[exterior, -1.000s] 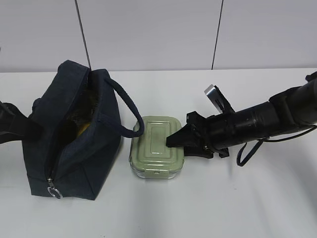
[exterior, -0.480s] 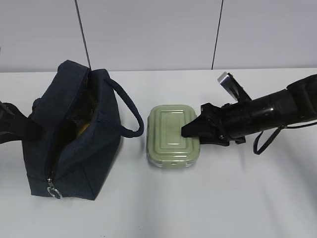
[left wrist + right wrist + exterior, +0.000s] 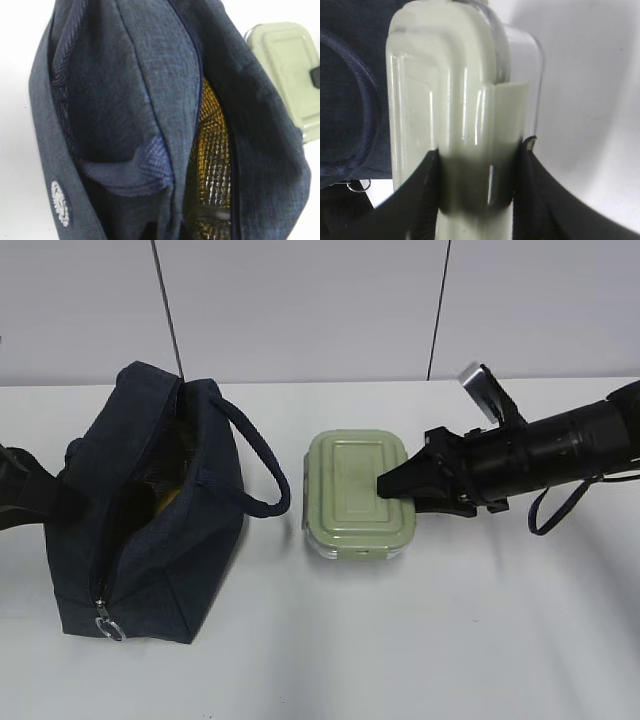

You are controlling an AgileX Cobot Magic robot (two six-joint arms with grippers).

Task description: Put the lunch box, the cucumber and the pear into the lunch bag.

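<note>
The lunch box [image 3: 350,490], sage-green lid over a clear base, hangs a little above the white table to the right of the lunch bag. My right gripper [image 3: 385,485] is shut on its right end. In the right wrist view the black fingers [image 3: 422,185] clamp the lunch box [image 3: 450,90] on both sides. The navy lunch bag [image 3: 200,540] stands at the left with its top open. A yellow patch [image 3: 168,497], which is the bag's shiny lining, shows inside. The cucumber is hidden. My left gripper's own fingers are hidden; the bag's fabric [image 3: 125,75] bunches up right at the left wrist camera.
The bag's loop handle [image 3: 255,455] arches toward the lunch box, close to its left edge. The metal zipper ring [image 3: 108,625] hangs at the bag's front corner. The golden lining [image 3: 212,150] shows in the open mouth. White table [image 3: 450,640] stretches to the front and right.
My right gripper has carried the lunch box to the right and upward, off the table and away from the bag. The bag and the left arm have not moved.
</note>
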